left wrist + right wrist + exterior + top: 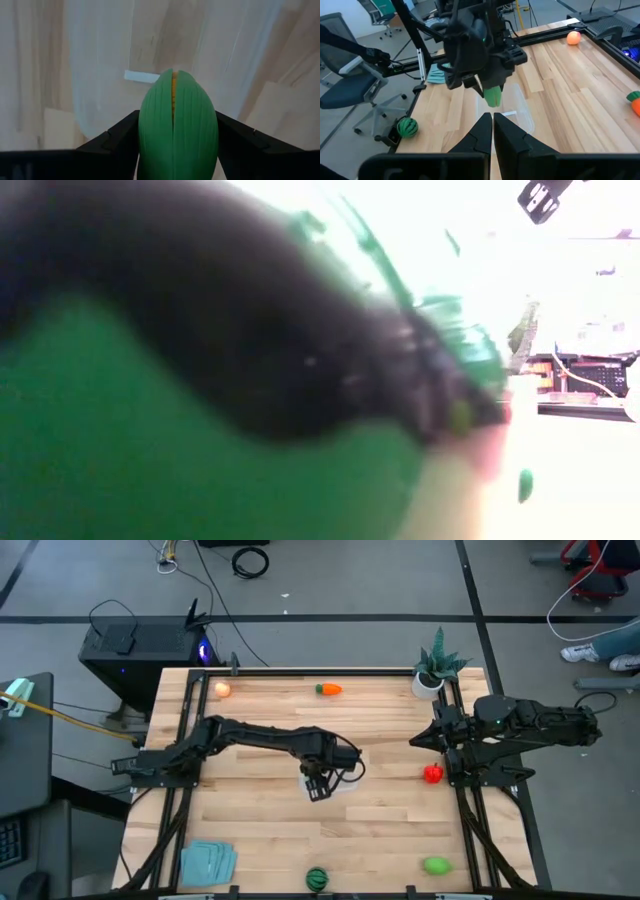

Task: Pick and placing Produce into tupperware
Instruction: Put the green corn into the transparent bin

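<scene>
The left gripper (318, 787) hangs over the clear tupperware (516, 111) in the middle of the worktop (380, 830), its fingers (116, 142) pinching a green ribbed corn piece (177, 127) by its two long flanks, the tip jutting well past the fingertips. It looks like light, hard, smooth plastic, probably slippery, so that mid-body hold across the ridges seems the safest one. The right gripper (491, 131) waits at the worktop's edge, fingers pressed together.
</scene>
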Controlling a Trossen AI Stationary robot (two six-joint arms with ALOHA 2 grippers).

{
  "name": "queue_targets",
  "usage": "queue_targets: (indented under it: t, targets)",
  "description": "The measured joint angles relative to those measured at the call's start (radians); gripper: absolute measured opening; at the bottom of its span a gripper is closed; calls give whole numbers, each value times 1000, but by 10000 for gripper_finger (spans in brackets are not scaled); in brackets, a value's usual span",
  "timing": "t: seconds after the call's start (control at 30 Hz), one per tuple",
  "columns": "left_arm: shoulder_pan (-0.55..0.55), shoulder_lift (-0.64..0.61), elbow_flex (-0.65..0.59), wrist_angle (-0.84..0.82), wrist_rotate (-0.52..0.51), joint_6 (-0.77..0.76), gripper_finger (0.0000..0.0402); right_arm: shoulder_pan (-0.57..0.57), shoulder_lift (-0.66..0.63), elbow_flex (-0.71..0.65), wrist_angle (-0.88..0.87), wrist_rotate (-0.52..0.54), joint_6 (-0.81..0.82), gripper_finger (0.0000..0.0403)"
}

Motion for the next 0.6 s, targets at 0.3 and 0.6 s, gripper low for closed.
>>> queue_targets:
  t: [0.3,0.6]
  targets:
    - [-6,27,-1,25,-3,82,220,0,0,0,0,0,3,22]
    - [-6,40,-17,49,-2,86,217,0,0,0,-6,0,3,22]
